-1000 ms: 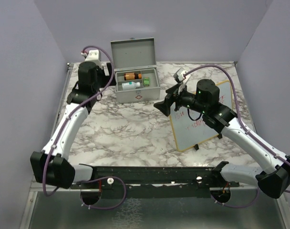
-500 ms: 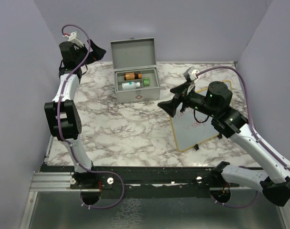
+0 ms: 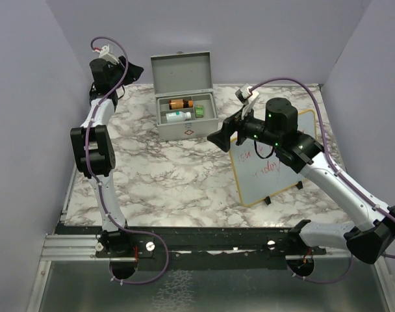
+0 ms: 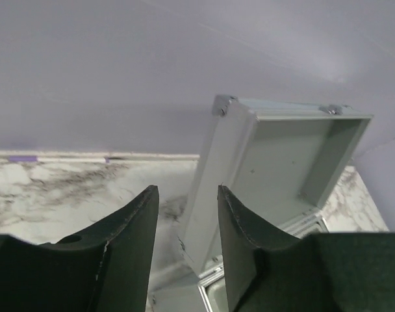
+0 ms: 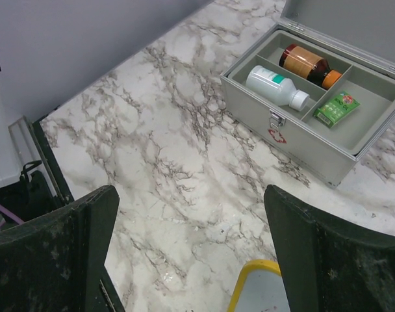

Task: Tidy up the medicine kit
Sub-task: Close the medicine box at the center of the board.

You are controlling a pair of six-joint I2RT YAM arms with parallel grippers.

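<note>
The medicine kit (image 3: 186,127), a grey metal box, stands open at the back of the marble table with its lid (image 3: 182,71) upright. Its tray holds a brown bottle (image 5: 305,63), a white bottle (image 5: 272,83) and a green packet (image 5: 337,108). My left gripper (image 3: 134,68) hangs high at the back left, just left of the lid (image 4: 282,156). Its jaws (image 4: 187,190) stand partly apart, open, with nothing between them. My right gripper (image 3: 218,140) hovers wide open above bare table, in front of and to the right of the kit (image 5: 295,140), and is empty (image 5: 191,192).
A wood-framed whiteboard (image 3: 275,166) with red writing lies on the table to the right, under my right arm; its corner (image 5: 259,270) shows just below the right jaws. Purple walls close in the back and both sides. A black rail (image 3: 204,237) runs along the near edge.
My left arm has swung back from beside the kit to the back left, and its jaws have narrowed. My right gripper has barely moved, still wide open.
</note>
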